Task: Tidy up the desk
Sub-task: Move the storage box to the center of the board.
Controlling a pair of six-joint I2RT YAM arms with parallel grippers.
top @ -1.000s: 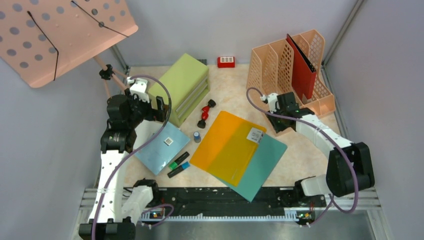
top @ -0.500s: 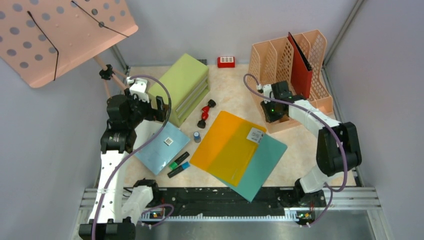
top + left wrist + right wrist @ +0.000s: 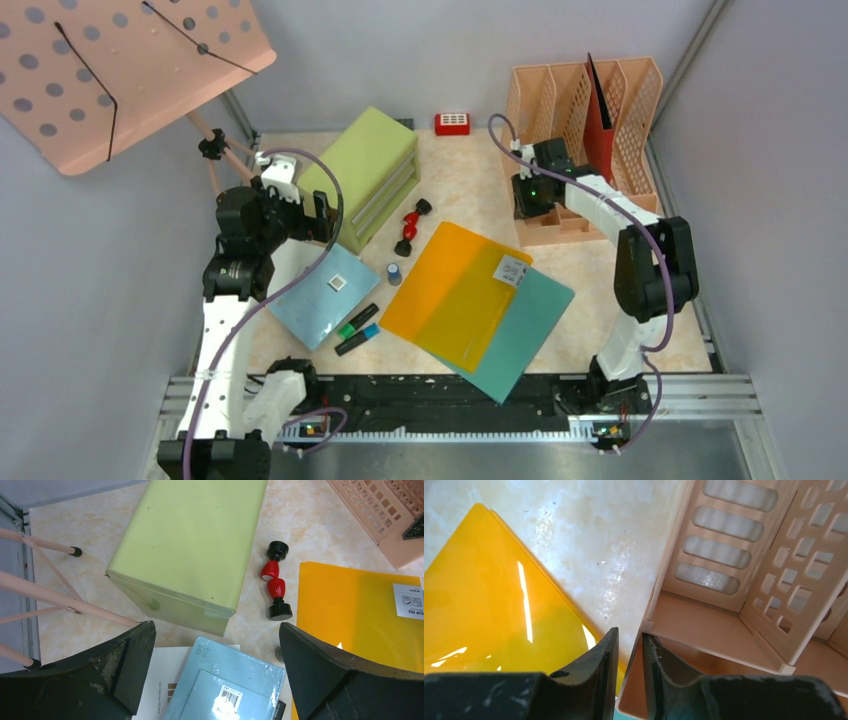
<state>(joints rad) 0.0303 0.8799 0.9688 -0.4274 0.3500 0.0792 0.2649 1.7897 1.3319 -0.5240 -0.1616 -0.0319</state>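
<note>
The desk [image 3: 470, 185] is a beige marble top strewn with stationery. At its back right stands a peach file rack [image 3: 560, 95] with a red folder [image 3: 603, 135] upright in one slot. My right gripper [image 3: 527, 205] is shut on the rack's low front-left wall, one finger inside and one outside; the wrist view shows the gripper [image 3: 630, 650] pinching that thin wall [image 3: 659, 595]. My left gripper [image 3: 305, 215] hovers open above the light blue book [image 3: 230, 685], just in front of the green drawer cabinet [image 3: 195, 545], holding nothing.
A yellow folder [image 3: 455, 290] lies over a teal folder [image 3: 530, 320] mid-desk. A red-and-black dumbbell-shaped piece [image 3: 410, 228], a small blue cap [image 3: 394, 272] and markers [image 3: 358, 330] lie between the book and the folders. A red box [image 3: 452, 123] sits at the back. The peach perforated board [image 3: 120, 60] overhangs the left.
The right gripper closed on the rack's front wall and pushed it back and left. The rack has turned squarer to the back wall. The left arm has not moved.
</note>
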